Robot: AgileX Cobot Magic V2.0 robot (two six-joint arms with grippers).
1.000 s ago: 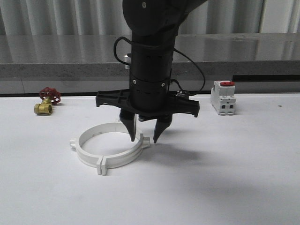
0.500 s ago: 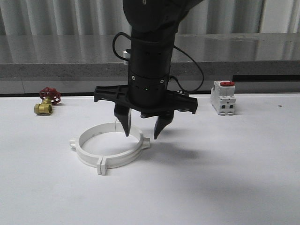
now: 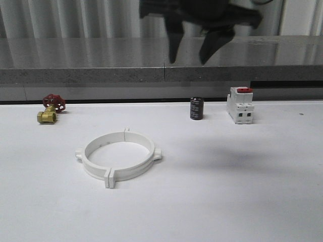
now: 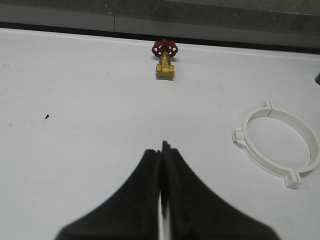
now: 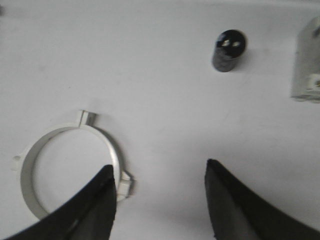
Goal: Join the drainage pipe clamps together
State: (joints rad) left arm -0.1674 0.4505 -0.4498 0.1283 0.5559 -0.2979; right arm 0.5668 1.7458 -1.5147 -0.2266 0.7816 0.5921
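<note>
The clamps [image 3: 118, 159] lie flat on the white tabletop [image 3: 227, 201], left of centre in the front view, the two half-rings closed into one ring. Their end tabs meet at the near side and at the far side, w/ a small lug sticking out on the left & right. Nothing touches the ring. In the left wrist view the clamps [image 4: 277, 145] sit well off to one side of the gripper; in the right wrist view the clamps [image 5: 70, 170] are partly covered by one dark finger.

The right gripper [image 3: 194, 53] hangs high above the tabletop, up in front of the grey ledge, blurred, its fingers spread wide apart w/ nothing between them. Right wrist view agrees: right gripper [image 5: 160, 200] open, bare tabletop in the gap.

The left gripper [image 4: 162, 175] has its fingers pressed together, holding nothing, above bare tabletop.

Behind and right of the ring stands a small black cylinder [image 3: 196, 108], upright, and just right of it, apart, a white breaker [image 3: 240, 105] w/ red top. Far left, near the back edge, lies a brass valve [image 3: 49, 110] w/ a red handwheel, well apart from the ring.
</note>
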